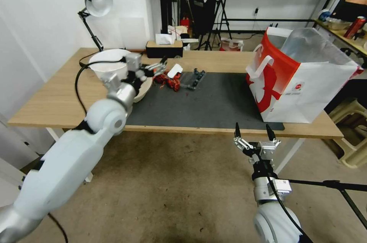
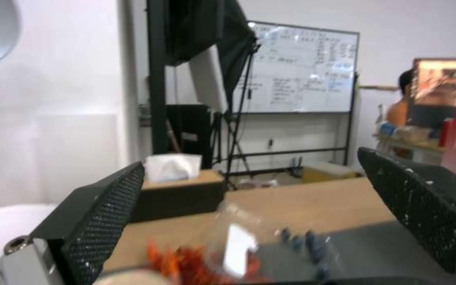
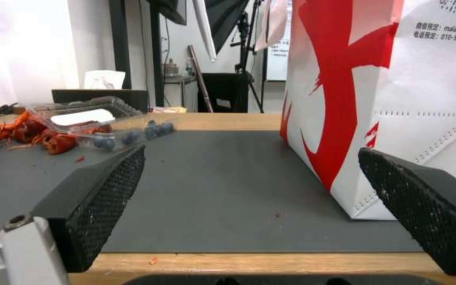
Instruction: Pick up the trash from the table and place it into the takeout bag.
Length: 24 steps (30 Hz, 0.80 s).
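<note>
Table (image 1: 53, 105): light wood, dark grey mat (image 1: 206, 101) across its middle.

Takeout bag (image 1: 306, 82): white with red side panels, upright at the mat's 3 o'clock end, mouth open, foil lining visible.

Trash: red food scraps (image 1: 168, 80) and a clear plastic tray (image 1: 193, 78) holding dark round pieces, lying together toward the mat's 10 o'clock corner; a pale beige bowl (image 1: 142, 91) just beside them at 9 o'clock, largely behind the left arm.

Left gripper (image 1: 158, 68): over the scraps, jaws spread, nothing between them. The left wrist view shows the scraps and a clear container just below the fingers.

Right gripper (image 1: 254, 133): off the table's near edge at 5 o'clock, jaws spread and empty, idle, facing the bag.

Step in hand, as judged: the reach for a first piece; the bag looks unfilled. The next move calls for lowering the jaws around one item and closing.

Hard to make out: the bag's interior, the bowl's contents, and the identity of the dark round pieces. A desk lamp (image 1: 95, 6) and a tissue box (image 1: 164, 46) stand along the far edge.
</note>
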{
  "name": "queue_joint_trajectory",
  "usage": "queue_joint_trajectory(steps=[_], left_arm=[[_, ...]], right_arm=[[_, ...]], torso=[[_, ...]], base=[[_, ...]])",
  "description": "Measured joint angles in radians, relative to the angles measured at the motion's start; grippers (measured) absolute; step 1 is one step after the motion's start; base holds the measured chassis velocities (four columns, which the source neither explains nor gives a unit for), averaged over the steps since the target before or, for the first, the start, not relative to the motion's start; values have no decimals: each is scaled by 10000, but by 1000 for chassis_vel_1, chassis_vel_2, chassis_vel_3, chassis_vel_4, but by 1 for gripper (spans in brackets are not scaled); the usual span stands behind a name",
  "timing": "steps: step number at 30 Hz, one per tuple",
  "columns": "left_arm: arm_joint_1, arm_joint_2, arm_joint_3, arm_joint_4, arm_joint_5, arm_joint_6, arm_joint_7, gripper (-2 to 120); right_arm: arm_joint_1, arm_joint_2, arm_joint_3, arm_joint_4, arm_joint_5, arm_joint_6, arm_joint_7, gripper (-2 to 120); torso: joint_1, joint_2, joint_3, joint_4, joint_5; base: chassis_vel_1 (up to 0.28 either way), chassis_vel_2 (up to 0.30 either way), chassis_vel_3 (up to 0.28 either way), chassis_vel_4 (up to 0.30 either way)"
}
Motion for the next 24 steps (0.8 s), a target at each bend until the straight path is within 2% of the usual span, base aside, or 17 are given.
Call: queue_joint_trajectory(steps=[5,8,19,21,24], left_arm=[[1033,-38,-799,-326,644,-221,-22,100],[2157,-209,-1626,-682,1050,-297,38,100],[4039,-872,-2750,-934,1980,-784,245,100],[4755,-1180,-3131,-1011,2248,-1057,433,100],[5203,-1428,-3338,-1046,2437,-1248,554,100]], right_arm=[[-25,-53,-3,2,-4,-1,4,100],[-48,-60,-46,3,-5,6,6,100],[-118,-85,-36,8,-9,49,17,100],[-119,-117,-37,9,-15,76,18,100],[-126,-147,-38,-7,-15,104,18,100]], torso=[[0,0,0,-1,5],[-1,0,0,1,9],[0,1,1,0,7],[0,1,0,-2,7],[1,0,0,0,7]], base=[[0,0,0,0],[0,0,0,0],[0,0,0,0],[0,0,0,0],[0,0,0,0]])
